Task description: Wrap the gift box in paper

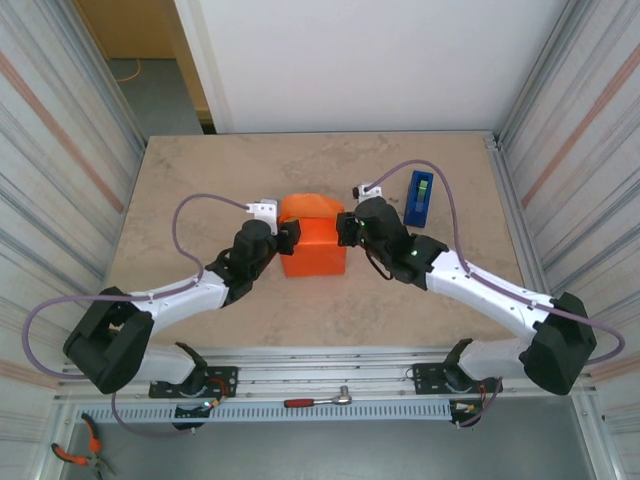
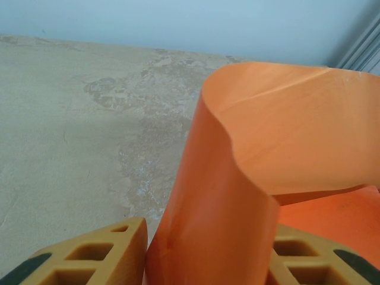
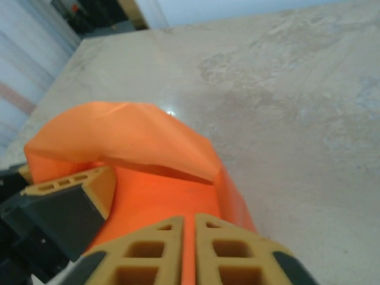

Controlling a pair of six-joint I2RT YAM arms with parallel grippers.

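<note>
Folding, seemingly: right tool (image 3: 190,222) clamps the paper (image 3: 130,136); left tool (image 2: 208,240) straddles it, grip impossible to tell. Next, lay the flap ahead down flat.

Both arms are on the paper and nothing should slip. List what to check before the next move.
1. Right hand pinching the paper: ok, fingers nearly closed on a thin orange edge.
2. Left hand gripping the paper: cannot tell, its fingers stand wide with the sheet rising between them.
3. Flap lying flat: not ok, it arches up in a loose curl.
4. Gift box centred under the paper: cannot tell, the paper covers it.
5. Tape dispenser clear of the arms: ok, it stands apart beyond the right arm.
</note>
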